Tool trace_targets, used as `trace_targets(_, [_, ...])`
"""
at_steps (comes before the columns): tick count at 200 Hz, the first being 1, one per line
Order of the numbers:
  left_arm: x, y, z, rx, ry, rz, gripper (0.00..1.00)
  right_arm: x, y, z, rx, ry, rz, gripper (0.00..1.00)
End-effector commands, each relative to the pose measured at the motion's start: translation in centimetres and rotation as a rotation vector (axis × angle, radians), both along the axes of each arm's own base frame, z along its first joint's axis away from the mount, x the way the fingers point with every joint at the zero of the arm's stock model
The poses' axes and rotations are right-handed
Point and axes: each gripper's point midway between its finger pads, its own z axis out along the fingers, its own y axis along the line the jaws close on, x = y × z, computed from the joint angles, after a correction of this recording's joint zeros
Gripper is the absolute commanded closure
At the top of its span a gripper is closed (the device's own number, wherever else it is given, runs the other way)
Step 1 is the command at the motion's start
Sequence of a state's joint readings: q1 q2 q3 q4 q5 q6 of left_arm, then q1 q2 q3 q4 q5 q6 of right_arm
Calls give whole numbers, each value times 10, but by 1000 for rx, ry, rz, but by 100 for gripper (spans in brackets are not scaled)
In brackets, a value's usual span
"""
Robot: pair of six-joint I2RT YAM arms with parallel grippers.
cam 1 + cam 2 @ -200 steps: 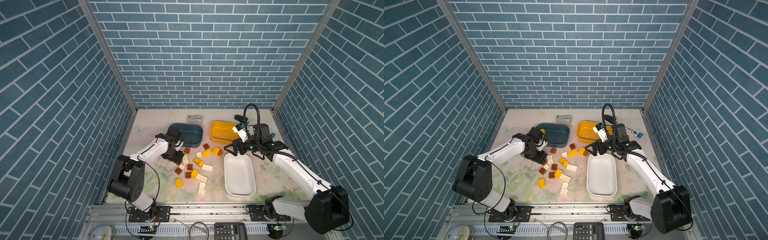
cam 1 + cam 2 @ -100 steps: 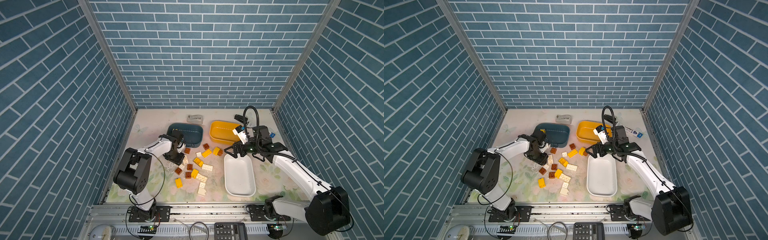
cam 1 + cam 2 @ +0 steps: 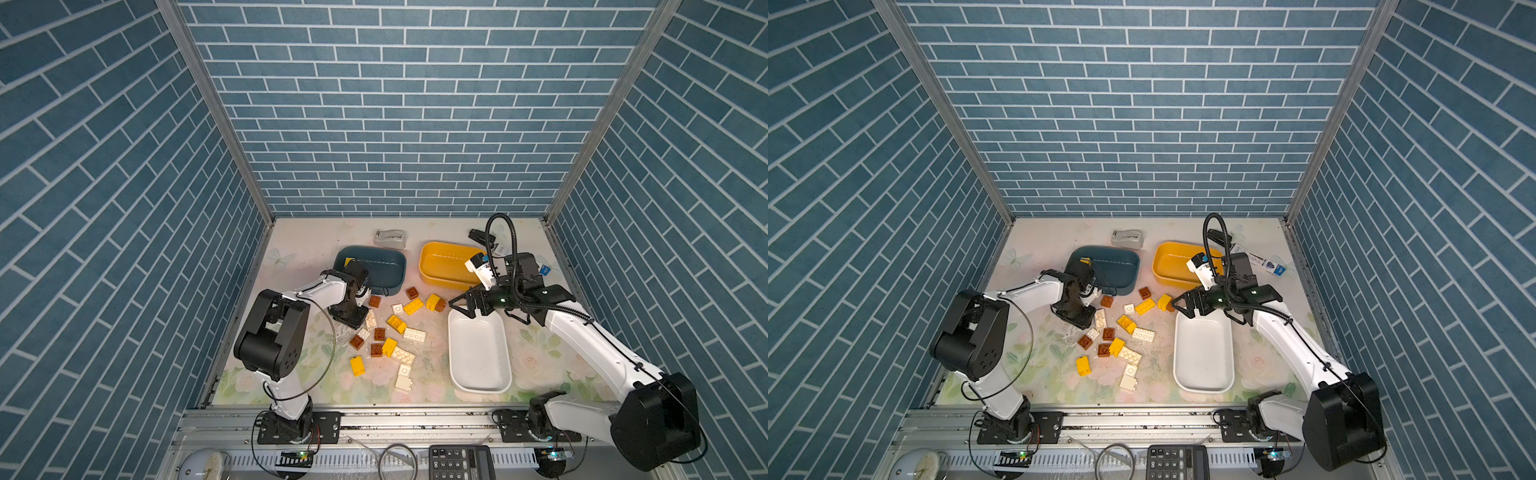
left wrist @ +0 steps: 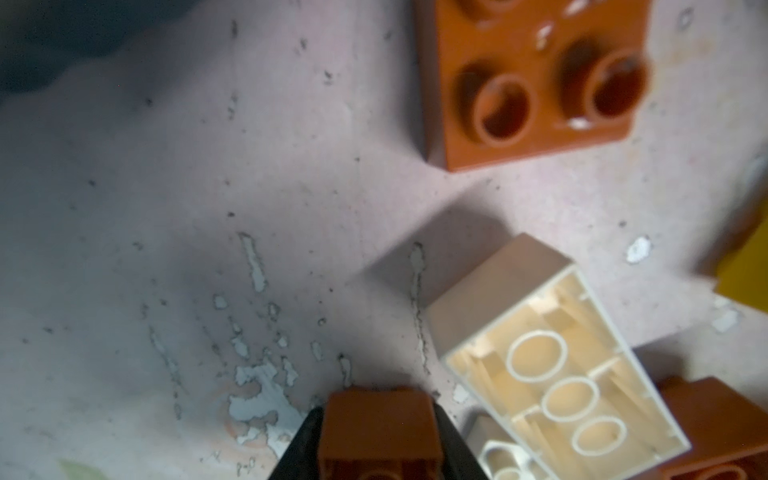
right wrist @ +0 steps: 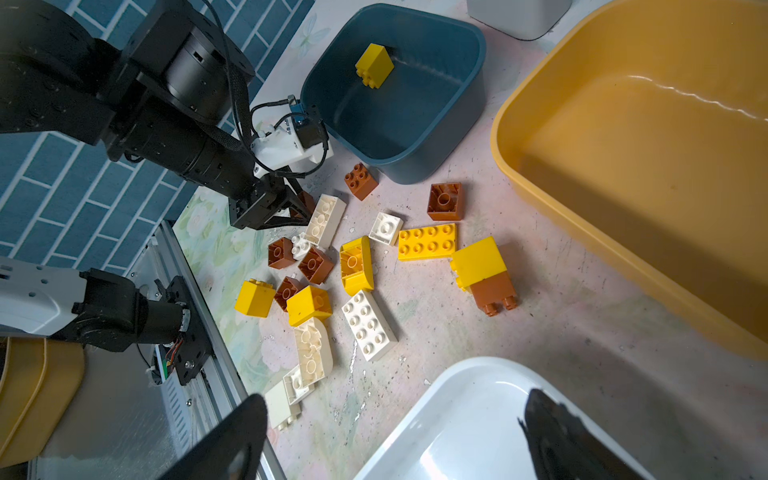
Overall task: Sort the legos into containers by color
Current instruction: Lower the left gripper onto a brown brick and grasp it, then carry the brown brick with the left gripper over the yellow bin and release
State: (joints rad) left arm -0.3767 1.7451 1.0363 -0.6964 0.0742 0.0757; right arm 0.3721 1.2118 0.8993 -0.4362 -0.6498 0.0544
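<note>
Several yellow, reddish-brown and cream-white legos point(image 3: 390, 332) lie scattered on the table between the tubs. My left gripper point(image 3: 352, 321) is down at the left edge of this pile. In the left wrist view the left gripper point(image 4: 378, 409) is shut on a reddish-brown lego point(image 4: 378, 436), beside an upturned cream lego point(image 4: 552, 370). The dark blue tub point(image 3: 392, 286) holds one yellow lego point(image 5: 374, 65). The yellow tub point(image 3: 432, 278) and the white tub point(image 3: 478, 357) show nothing inside. My right gripper point(image 3: 462, 309) hangs open over the white tub's far end, nothing between its fingers point(image 5: 245, 419).
A grey tape dispenser point(image 3: 388, 239) stands behind the blue tub. A black stapler point(image 3: 481, 237) and a small printed tube point(image 3: 1264, 264) lie at the back right. Side walls close in the table. A calculator point(image 3: 461, 461) rests on the front rail.
My left gripper has come down at the pile's left edge and shut on the reddish-brown lego. The right arm has hardly moved and stays open.
</note>
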Motion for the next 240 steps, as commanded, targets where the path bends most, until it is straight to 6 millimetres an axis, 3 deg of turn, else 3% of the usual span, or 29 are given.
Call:
trace_targets(1, [2, -1, -3, -12, 15, 17, 66, -2, 0, 4, -9, -14, 10, 4])
trace_targets(74, [7, -8, 30, -52, -15, 43, 69, 3, -2, 5, -24, -36, -3, 4])
trace_targets(137, [11, -34, 91, -189, -75, 101, 69, 11, -8, 3, -52, -59, -33, 2])
trace_targets(190, [45, -100, 141, -355, -160, 94, 69, 26, -21, 16, 10, -58, -84, 2])
trace_targets(240, [89, -174, 155, -443, -227, 41, 69, 37, -38, 27, 61, -63, -154, 2])
